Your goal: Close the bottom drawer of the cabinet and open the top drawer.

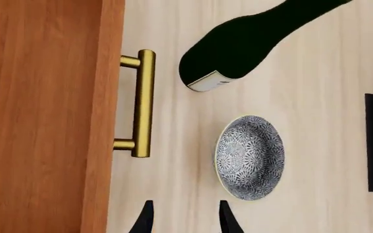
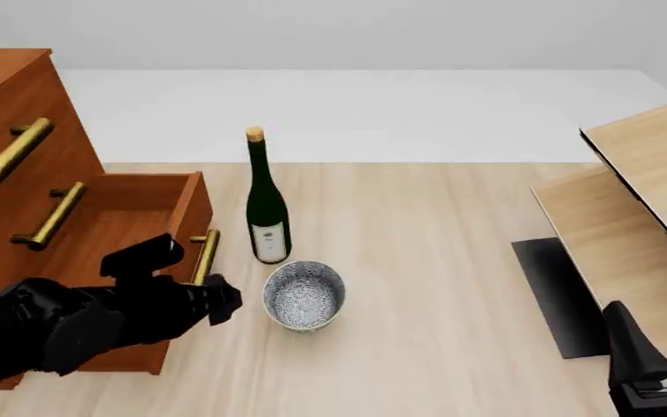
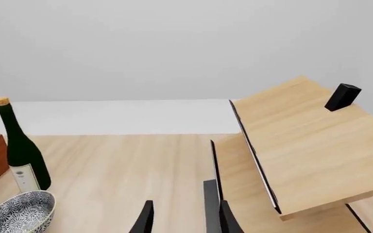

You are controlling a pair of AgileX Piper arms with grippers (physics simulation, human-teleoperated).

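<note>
Cabinet (image 2: 9,95): reddish-brown chest at the left edge of the front view, three stacked drawers, each with a brass bar handle.

Top drawer (image 2: 15,139): flush with the cabinet front; its handle runs diagonally in the front view. Contents hidden.

Middle drawer (image 2: 62,204): flush with the front as well; contents hidden.

Bottom drawer (image 2: 136,217): pulled out over the table; the part of the interior that shows is bare wood, with no item visible, and the rest is covered by the left arm. Its brass handle (image 1: 142,104) stands off the drawer front on two posts.

Bowl (image 2: 303,295): blue-and-white patterned, upright on the table just beside the open drawer's front corner; nothing shows inside it. Also seen in the left wrist view, near the handle but apart from it.

Bottle (image 2: 267,204): dark green glass with a pale label and cork-coloured top, upright just behind the bowl, close to the drawer front. Fill level cannot be told.

Left gripper (image 1: 185,218): fingers spread with open air between them, holding nothing; it hangs in front of the bottom drawer's face, between handle and bowl, touching neither.

Right gripper (image 3: 183,218): fingers apart, empty, low at the right of the front view, well away from the cabinet.

Shelf boards (image 3: 303,145): pale wood, tilted, at the table's right side; a small black block (image 3: 342,97) sits on the upper board.

Table (image 2: 426,261): light wood; a black mat (image 2: 559,295) lies beside the shelf boards.
</note>
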